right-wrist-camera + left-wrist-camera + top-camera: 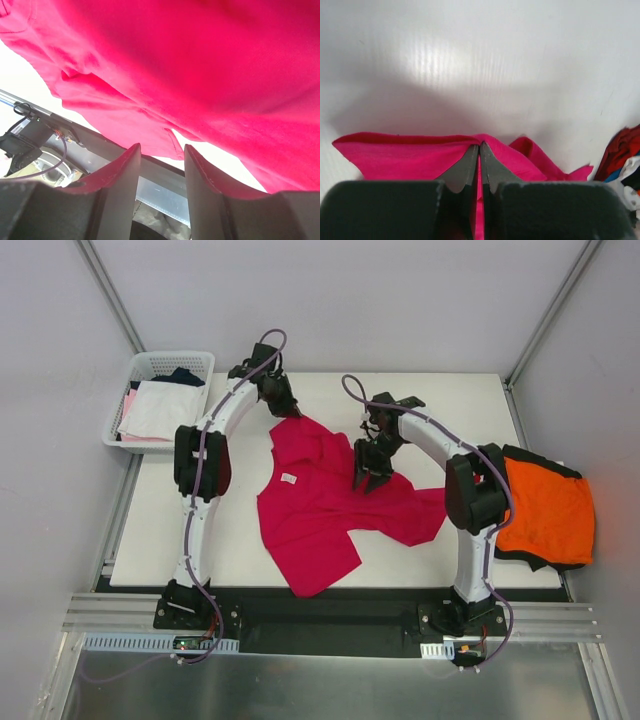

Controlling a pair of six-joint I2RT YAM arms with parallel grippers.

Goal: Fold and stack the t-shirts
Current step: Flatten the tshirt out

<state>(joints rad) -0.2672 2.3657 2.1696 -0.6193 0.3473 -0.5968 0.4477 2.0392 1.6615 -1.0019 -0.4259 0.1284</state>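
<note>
The crimson-magenta t-shirt [320, 505] lies crumpled in the middle of the white table, with its small white neck label [289, 478] facing up. My left gripper [287, 407] is shut on the shirt's far corner; in the left wrist view the jaws [479, 149] pinch a ridge of the crimson cloth [395, 157]. My right gripper [368, 478] hovers open over the shirt's middle. In the right wrist view its fingers [162, 150] stand apart with nothing between them, and the shirt [200, 65] fills the view. The orange t-shirt [548, 510] lies on the black one [527, 558] at the table's right edge.
A white mesh basket [150, 365] with white and pink garments stands at the back left, on the table. A heap of coloured cloth [625, 157] shows at the right edge of the left wrist view. The table's near edge and metal rail [165, 192] lie nearer to me than the right gripper.
</note>
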